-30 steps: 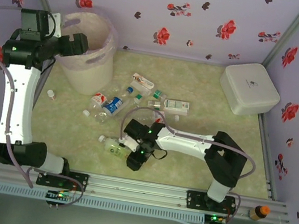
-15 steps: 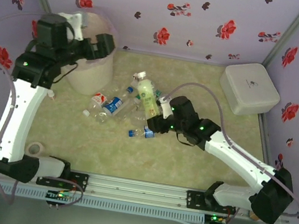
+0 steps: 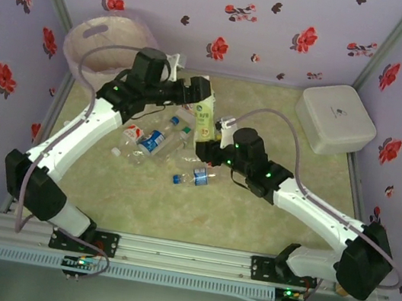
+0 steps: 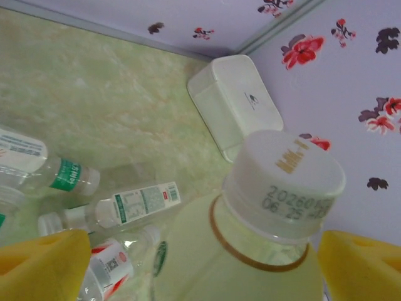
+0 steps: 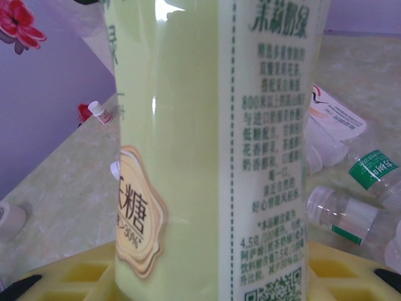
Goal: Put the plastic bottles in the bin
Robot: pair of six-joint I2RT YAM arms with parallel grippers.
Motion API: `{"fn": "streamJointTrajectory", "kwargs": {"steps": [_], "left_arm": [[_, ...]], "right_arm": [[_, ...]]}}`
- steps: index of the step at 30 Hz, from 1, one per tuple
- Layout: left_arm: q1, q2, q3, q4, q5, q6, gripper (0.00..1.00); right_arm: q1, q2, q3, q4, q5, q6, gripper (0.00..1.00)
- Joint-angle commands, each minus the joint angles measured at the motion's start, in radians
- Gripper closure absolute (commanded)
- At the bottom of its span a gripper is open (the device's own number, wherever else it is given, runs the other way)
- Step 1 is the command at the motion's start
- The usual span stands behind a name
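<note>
The big bottle [image 3: 205,116], pale green with a white cap [image 4: 285,175], is off the bench [image 3: 138,202] and roughly upright near the middle, between my two arms. My right claw [image 3: 208,138] grips it low on the body: in the right wrist view the label sits hard against the yellow pad [image 5: 81,276], so I count that claw as closed on it. My left claw [image 3: 197,92] is up at the top end. In its own view the yellow pads [image 4: 44,266] stand either side of the neck with clear space to the cap on the left side only, so that claw is wide and holds nothing.

I read this as a handover. The bin [image 3: 95,44] is in the far left corner, well apart from the right arm and close to the left one.

Next, I think the left claw needs to close on the neck just under the cap, square on so the smooth plastic doesn't slip. Only once that grip is firm should the right let go. Then the left swings back over the bin and drops it.

Plenty is left: loose bottles [image 3: 155,141] lie scattered on the bench just below the handover
</note>
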State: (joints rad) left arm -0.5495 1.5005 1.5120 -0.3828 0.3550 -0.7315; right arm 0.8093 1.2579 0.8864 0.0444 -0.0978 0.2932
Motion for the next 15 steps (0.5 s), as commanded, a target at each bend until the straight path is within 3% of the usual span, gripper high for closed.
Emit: {"fn": "streamJointTrajectory", "kwargs": {"steps": [1, 12, 15], "left_arm": [[-0.010, -0.015, -0.026, 0.096, 0.036, -0.044, 0.14], [-0.012, 0.007, -0.056, 0.111, 0.037, -0.051, 0.50], [-0.011, 0.019, -0.035, 0.092, 0.035, -0.031, 0.54]], "right_arm": [[-0.004, 0.016, -0.007, 0.131, 0.000, 0.026, 0.77], [-0.013, 0.072, 0.005, 0.158, -0.016, 0.048, 0.75], [-0.021, 0.071, 0.008, 0.153, -0.019, 0.053, 0.64]]}}
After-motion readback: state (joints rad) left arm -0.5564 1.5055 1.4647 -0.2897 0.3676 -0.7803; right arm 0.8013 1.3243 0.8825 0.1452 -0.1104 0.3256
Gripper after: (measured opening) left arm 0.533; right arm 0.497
